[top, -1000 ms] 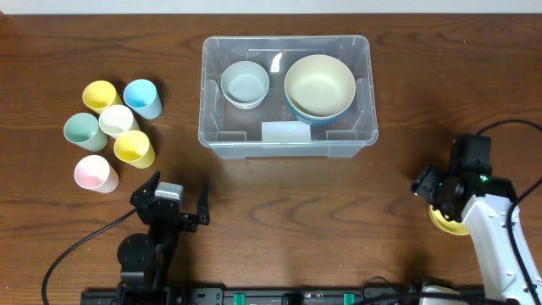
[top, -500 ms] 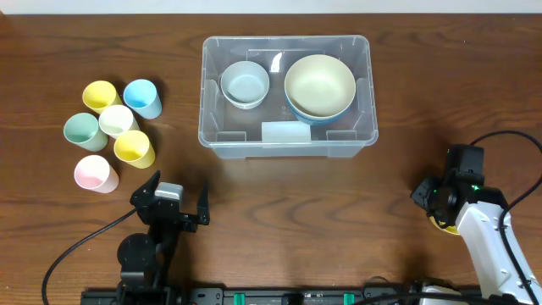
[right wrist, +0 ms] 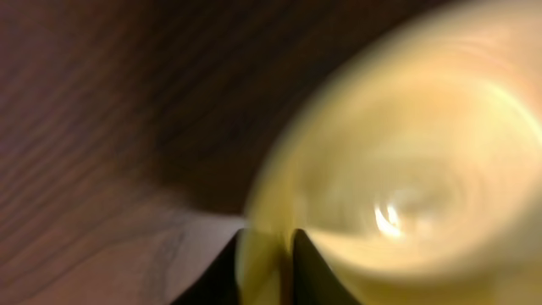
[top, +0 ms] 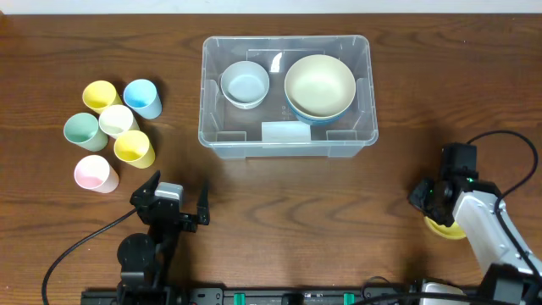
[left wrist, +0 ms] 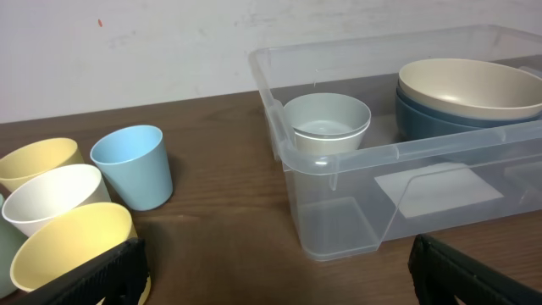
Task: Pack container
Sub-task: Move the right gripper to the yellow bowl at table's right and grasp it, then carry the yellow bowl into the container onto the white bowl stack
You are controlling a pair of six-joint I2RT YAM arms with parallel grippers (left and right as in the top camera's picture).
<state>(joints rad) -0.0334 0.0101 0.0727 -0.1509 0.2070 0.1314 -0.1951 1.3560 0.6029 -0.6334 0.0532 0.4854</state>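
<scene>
From above, your left gripper (top: 176,200) at 7 o'clock is wide open and the clear container (top: 254,141) sits at 12 o'clock; the left wrist shows bowls (left wrist: 470,85) inside it; the right wrist shows your right gripper (right wrist: 267,264) pinching the yellow bowl (right wrist: 398,186) by its rim.

We see two arms. The left gripper (top: 178,193) is black – flat, angular fingers on a grey-topped block, with a thin black cable (top: 85,241) attached. The right arm (top: 484,227) has a smooth white shell, a boxy black wrist (top: 458,163) and a small green light.
</scene>
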